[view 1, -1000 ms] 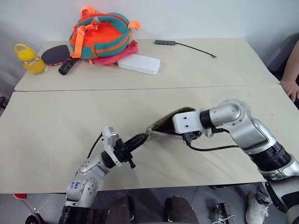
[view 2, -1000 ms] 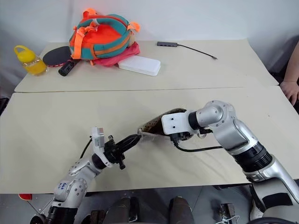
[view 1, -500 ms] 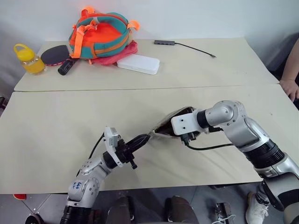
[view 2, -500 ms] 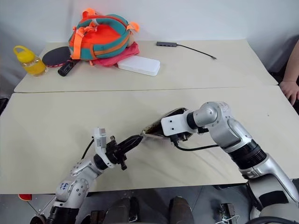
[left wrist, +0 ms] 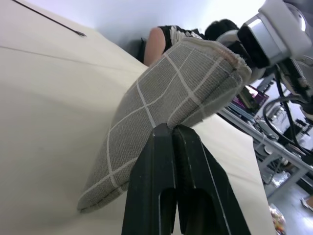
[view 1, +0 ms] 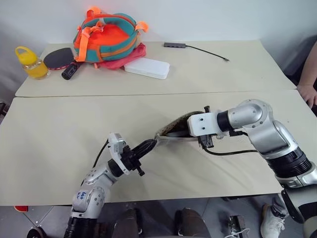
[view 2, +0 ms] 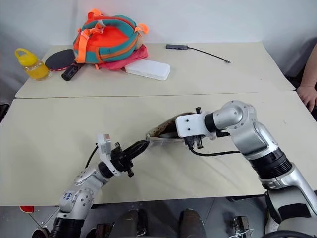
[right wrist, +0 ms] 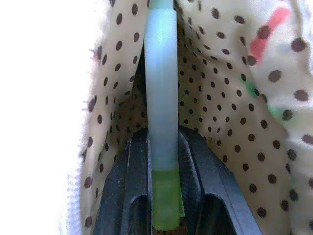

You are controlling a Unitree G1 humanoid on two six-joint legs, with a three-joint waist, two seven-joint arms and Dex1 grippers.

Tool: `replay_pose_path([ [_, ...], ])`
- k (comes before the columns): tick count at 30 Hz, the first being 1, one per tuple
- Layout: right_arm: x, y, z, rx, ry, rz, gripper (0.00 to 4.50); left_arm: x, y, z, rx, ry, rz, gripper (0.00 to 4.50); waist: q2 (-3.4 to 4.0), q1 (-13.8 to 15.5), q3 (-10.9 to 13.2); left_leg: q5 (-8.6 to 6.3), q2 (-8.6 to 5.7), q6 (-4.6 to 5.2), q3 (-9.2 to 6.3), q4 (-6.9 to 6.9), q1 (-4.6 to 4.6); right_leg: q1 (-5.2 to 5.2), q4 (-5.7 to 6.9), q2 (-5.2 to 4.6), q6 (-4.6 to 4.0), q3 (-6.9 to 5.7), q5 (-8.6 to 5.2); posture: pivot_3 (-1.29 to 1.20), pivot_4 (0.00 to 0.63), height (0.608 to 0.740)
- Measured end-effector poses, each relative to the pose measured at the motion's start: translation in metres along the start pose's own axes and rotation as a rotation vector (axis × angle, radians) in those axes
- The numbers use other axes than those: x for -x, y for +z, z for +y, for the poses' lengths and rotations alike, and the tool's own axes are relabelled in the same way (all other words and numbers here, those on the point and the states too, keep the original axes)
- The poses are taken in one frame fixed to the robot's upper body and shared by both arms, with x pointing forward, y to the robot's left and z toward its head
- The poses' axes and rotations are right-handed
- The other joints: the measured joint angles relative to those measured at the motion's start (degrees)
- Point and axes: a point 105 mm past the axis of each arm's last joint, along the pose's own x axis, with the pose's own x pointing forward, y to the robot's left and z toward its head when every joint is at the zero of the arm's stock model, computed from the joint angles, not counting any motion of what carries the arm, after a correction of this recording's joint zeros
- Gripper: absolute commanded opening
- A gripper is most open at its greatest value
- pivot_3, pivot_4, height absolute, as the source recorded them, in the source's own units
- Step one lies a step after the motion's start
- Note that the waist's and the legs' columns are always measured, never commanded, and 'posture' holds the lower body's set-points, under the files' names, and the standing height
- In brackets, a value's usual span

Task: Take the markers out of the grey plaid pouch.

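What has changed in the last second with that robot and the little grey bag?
The right tool has drawn back a little out of the grey plaid pouch, now clamped on the pale-green highlighter, which is still mostly inside. The left tool stays shut on the pouch's end, holding it up. The things at the back of the table have not moved.
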Motion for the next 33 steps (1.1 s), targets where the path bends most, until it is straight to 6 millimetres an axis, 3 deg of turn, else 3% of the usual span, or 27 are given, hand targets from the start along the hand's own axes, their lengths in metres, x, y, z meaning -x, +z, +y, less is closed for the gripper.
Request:
replay_pose_path([
  [6,-0.002,0.013,-0.002,0.005,-0.020,-0.069,0.38,0.001,0.004,0.002,-0.048,0.005,0.000,0.00,0.00,-0.04,0.00,0.00,-0.01,0.00,0.00,0.00,0.00,0.00,0.00,0.00,0.00,0.01,0.00,0.00,0.150,0.740],
  [11,0.023,0.015,-0.026,-0.034,-0.119,-0.129,0.38,0.009,0.006,0.004,-0.114,0.011,0.020,0.00,0.00,0.03,0.00,0.00,0.00,0.00,0.00,-0.02,0.00,0.00,-0.02,0.00,0.00,-0.01,0.00,0.00,0.150,0.740],
  [19,0.056,0.025,-0.031,-0.200,-0.169,-0.346,0.38,0.017,0.017,0.013,-0.155,0.061,-0.008,0.00,-0.01,-0.04,0.01,-0.01,0.00,0.01,-0.01,-0.06,0.00,0.00,-0.03,-0.01,0.00,0.00,0.00,0.00,0.150,0.740],
  [21,0.066,0.031,-0.047,-0.196,-0.251,-0.396,0.38,0.017,0.017,0.013,-0.157,0.061,-0.010,0.00,0.00,-0.27,0.01,-0.01,0.01,0.01,0.01,-0.04,0.01,-0.01,-0.01,-0.01,0.00,0.01,0.00,0.00,0.150,0.740],
  [24,0.095,0.029,-0.093,-0.155,-0.515,-0.406,0.38,0.016,0.017,0.012,-0.159,0.053,-0.009,0.00,0.01,-0.31,0.02,0.00,0.00,0.01,0.06,0.01,0.00,-0.03,0.01,-0.01,0.00,0.02,0.00,0.00,0.150,0.740],
  [26,0.113,0.018,-0.113,-0.146,-0.665,-0.366,0.38,0.016,0.016,0.012,-0.161,0.050,-0.009,0.00,0.01,-0.21,0.01,-0.01,0.00,0.01,0.06,-0.02,0.00,-0.01,-0.02,-0.01,0.00,0.02,0.00,0.00,0.150,0.740],
  [28,0.110,-0.010,-0.115,-0.051,-0.709,-0.165,0.38,0.015,0.016,0.011,-0.161,0.048,-0.007,0.00,-0.01,0.16,0.01,-0.02,-0.05,0.02,0.07,-0.09,-0.01,-0.01,-0.09,-0.03,0.01,0.00,0.00,0.00,0.150,0.740],
  [31,0.081,-0.072,-0.089,-0.023,-0.613,0.101,0.38,0.015,0.016,0.011,-0.162,0.048,-0.006,0.00,-0.05,0.08,0.02,-0.02,-0.10,0.02,0.15,-0.19,-0.02,-0.02,-0.17,-0.07,0.04,0.02,0.01,0.00,0.150,0.740],
  [33,0.062,-0.104,-0.066,-0.077,-0.546,0.171,0.38,0.015,0.016,0.011,-0.162,0.047,-0.006,0.00,0.04,-0.07,0.08,-0.01,-0.10,0.02,0.16,-0.21,-0.02,-0.08,-0.12,-0.07,0.04,0.04,0.01,0.00,0.150,0.740],
])
